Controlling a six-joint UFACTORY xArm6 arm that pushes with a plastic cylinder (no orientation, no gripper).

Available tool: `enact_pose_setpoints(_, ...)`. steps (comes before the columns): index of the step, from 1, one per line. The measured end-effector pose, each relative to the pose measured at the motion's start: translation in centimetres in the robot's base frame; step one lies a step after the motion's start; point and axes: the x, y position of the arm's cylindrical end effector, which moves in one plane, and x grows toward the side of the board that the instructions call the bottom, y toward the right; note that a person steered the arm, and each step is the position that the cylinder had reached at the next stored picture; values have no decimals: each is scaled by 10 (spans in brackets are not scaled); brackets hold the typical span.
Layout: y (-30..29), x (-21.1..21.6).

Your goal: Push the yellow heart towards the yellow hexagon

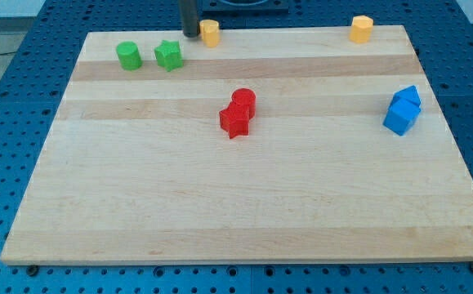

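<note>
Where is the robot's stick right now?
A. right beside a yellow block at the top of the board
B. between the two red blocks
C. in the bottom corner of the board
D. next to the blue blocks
A: my tip sits just on the view's left of the yellow heart at the board's top edge, far from the yellow hexagon near the view's top right.

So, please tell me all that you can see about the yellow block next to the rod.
The yellow heart is a small, solid-looking yellow block; its heart shape is hard to make out here. It sits at the board's top edge, left of centre. My tip stands close on its left side, seemingly touching. No other block touches it.
</note>
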Motion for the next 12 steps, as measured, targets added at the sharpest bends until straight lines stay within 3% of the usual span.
enact_pose_setpoints(4, 131, 13)
enact_pose_setpoints(6, 62, 19)
enact_pose_setpoints(7, 59, 42)
enact_pose_setpoints(10, 133, 49)
enact_pose_setpoints(11, 108, 25)
enact_pose_setpoints(12, 121, 18)
